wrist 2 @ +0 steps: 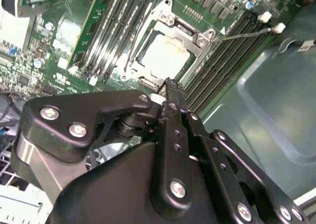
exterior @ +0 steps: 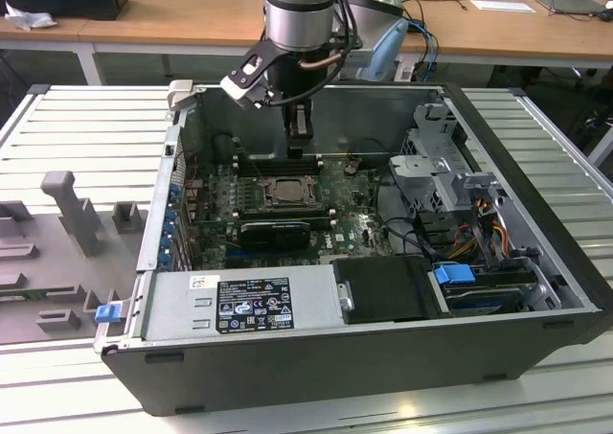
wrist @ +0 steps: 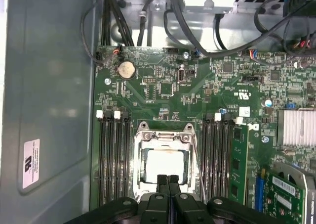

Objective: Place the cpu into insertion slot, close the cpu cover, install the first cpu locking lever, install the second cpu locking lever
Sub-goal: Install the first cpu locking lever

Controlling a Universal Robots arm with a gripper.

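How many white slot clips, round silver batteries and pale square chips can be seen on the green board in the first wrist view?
white slot clips: 4
round silver battery: 1
cpu: 1
Total: 6
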